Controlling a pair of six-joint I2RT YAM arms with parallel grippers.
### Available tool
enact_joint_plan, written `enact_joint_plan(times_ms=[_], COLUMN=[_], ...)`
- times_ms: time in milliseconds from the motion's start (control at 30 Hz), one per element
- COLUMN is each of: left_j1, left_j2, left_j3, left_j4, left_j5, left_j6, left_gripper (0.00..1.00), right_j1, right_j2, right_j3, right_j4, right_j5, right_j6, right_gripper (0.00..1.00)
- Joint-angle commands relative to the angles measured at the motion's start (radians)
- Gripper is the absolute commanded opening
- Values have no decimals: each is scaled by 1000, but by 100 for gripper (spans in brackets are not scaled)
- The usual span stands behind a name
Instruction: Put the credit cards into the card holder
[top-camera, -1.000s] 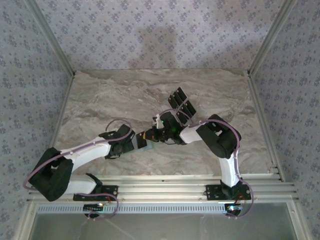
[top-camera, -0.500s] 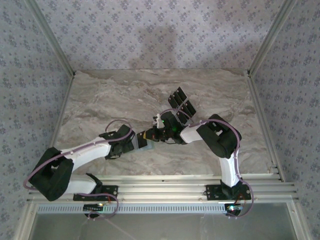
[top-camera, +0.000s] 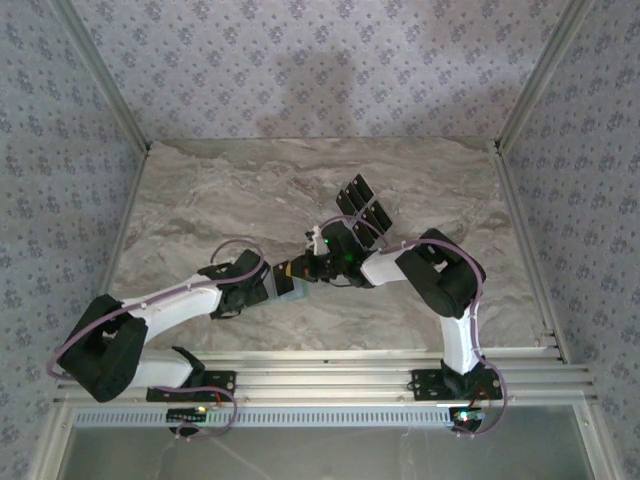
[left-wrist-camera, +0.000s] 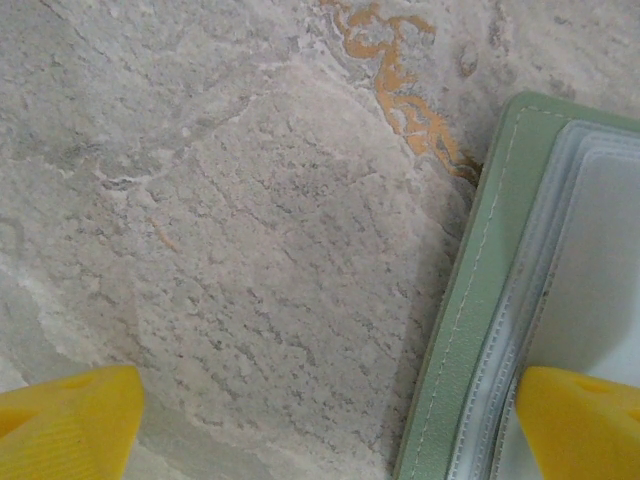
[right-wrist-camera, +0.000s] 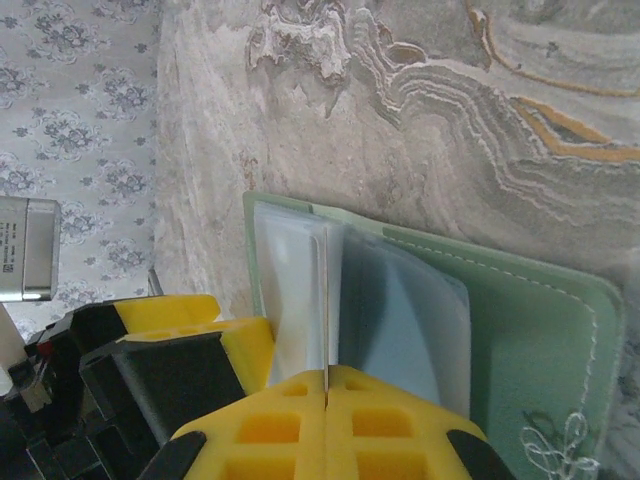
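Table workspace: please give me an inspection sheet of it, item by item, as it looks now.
Surface: marble-patterned table.
Job's things: green holder lies open with its clear sleeves showing. Dark flat pieces, probably the cards, lie fanned beyond the right arm's wrist.
Clutter: nothing seen.
End effectors: left end effector is open, with one finger over the sleeves. Right end effector is shut on a dark card.
Cables: lilac cables loop along both arms.
Surroundings: patterned walls and metal rails.
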Motion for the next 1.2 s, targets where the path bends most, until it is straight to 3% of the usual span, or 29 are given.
enact_joint_plan(times_ms=[0, 1167], left_j1=[-2, -3], left_j2=[27, 25], left_j3=[-42, -45], left_j4=[-81, -78], left_j5=[1, -1], left_j6=[-6, -9], left_gripper=[96, 97], right_j1=[4, 20], right_j2=[1, 70], right_j3=[27, -18], right_j4=[-10, 92], right_j5=[-12, -25], right_j6=[6, 93], right_gripper=[0, 0])
